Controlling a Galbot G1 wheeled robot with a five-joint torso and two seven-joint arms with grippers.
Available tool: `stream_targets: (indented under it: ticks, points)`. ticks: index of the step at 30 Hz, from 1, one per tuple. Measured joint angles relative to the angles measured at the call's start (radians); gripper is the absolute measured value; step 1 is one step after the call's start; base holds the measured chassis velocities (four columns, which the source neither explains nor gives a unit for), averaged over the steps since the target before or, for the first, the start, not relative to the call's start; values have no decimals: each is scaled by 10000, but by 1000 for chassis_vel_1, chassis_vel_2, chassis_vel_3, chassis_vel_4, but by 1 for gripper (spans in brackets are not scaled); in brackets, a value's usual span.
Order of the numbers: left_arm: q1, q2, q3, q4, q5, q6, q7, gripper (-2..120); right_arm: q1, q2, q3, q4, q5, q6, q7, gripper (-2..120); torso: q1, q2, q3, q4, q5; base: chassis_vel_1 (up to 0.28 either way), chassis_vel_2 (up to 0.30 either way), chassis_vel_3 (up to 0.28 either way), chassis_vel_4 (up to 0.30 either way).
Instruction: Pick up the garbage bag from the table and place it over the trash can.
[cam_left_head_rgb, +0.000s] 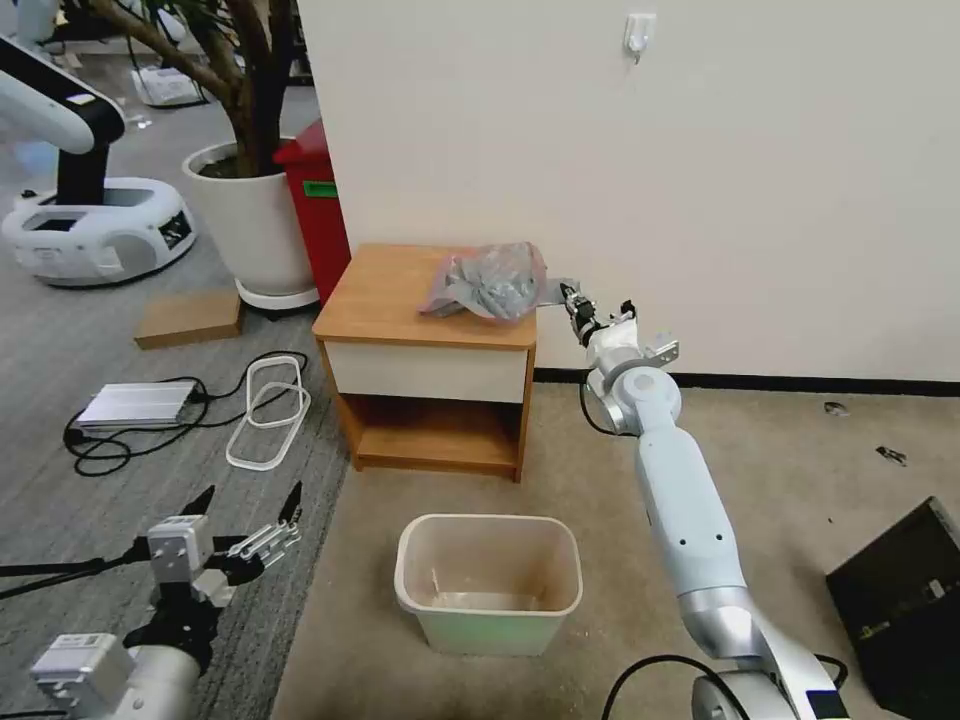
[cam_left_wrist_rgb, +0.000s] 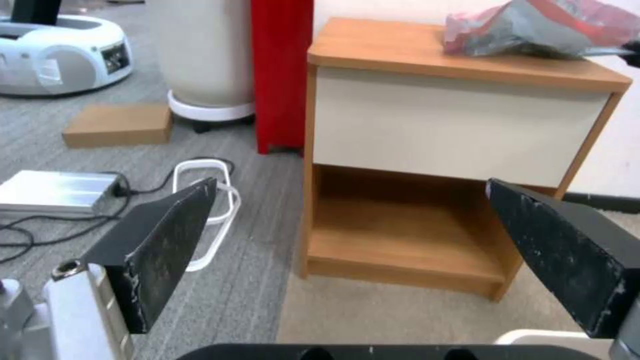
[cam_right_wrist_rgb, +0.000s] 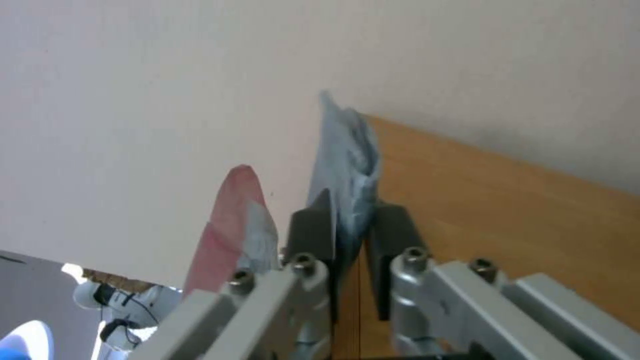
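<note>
While garbage bag (cam_left_head_rgb: 487, 281) lies on table (cam_left_head_rgb: 385, 300), right gripper (cam_left_head_rgb: 570, 296) pinches its edge; left gripper (cam_left_head_rgb: 245, 525) spread

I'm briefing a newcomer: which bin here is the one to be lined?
Start at the wooden nightstand against the wall. On the carpet directly before it stands the trash can, small, cream-white, rectangular with rounded corners. The red bin is taller and stands behind the nightstand.

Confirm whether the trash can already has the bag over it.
No: the trash can stands bare on the floor, and the garbage bag lies on the table.
</note>
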Motion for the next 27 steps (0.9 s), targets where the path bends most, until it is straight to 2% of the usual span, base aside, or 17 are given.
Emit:
stream_targets:
  ticks: [2,4,6,7,8,10,11,13,14,16,17,18,20,21,27]
  points:
    - [-44,-38,53,0,27,27,2,100,-133,-96,-77,306,39,157,155,0,0,0,0,2,0,0,0,0,0]
    - [-49,-44,64,0,29,35,4,100,-367,-211,-177,722,165,238,324,0,0,0,0,2,0,0,0,0,0]
    - [-52,-46,67,1,32,38,5,100,-950,-519,-401,1703,568,278,766,0,0,0,0,0,0,0,0,0,0]
    - [-52,-46,67,1,32,38,5,100,-950,-519,-401,1703,568,278,766,0,0,0,0,0,0,0,0,0,0]
    - [-55,-50,34,1,48,24,4,100,-1466,-747,-597,2643,918,280,1237,0,-1,0,0,-2,0,0,0,0,0]
    - [-55,-50,29,1,51,21,5,100,-1530,-775,-625,2775,963,282,1302,0,-1,0,-1,-3,0,0,0,0,0]
    - [-66,-50,-52,0,84,-36,-21,100,-2223,-998,-915,4089,1247,377,1927,0,0,1,-3,-1,-2,0,0,0,0]
    - [-67,-51,-73,1,92,-53,-35,100,-3076,-1150,-1292,5380,1369,554,2538,0,0,1,-2,-1,0,0,0,0,0]
    - [-67,-51,-73,1,92,-53,-35,100,-3076,-1150,-1292,5380,1369,554,2538,0,0,1,-2,-1,0,0,0,0,0]
    - [-70,-52,-79,1,94,-64,-41,100,-4019,-1313,-1754,6593,1381,884,3122,0,0,0,-2,0,-3,0,0,0,0]
    - [-70,-52,-79,1,94,-64,-41,100,-4019,-1313,-1754,6593,1381,884,3122,0,0,0,-2,0,-3,0,0,0,0]
    - [-70,-52,-79,1,95,-65,-43,100,-4593,-1415,-2043,7259,1379,1083,3451,0,0,0,-3,-1,2,0,0,0,0]
    - [-135,53,-87,2,146,-110,-48,100,-5360,-1568,-2382,8201,1262,1301,3796,0,-1,1,-2,4,-4,0,0,0,0]
    - [-209,181,-103,1,200,-171,-49,100,-5809,-1638,-2593,8632,1041,1399,3920,0,-1,1,-3,-3,-3,0,0,0,0]
    - [-262,278,-109,2,240,-212,-54,100,-7328,-1909,-3316,9405,-253,1658,4153,0,-1,1,-2,0,-1,0,0,0,0]
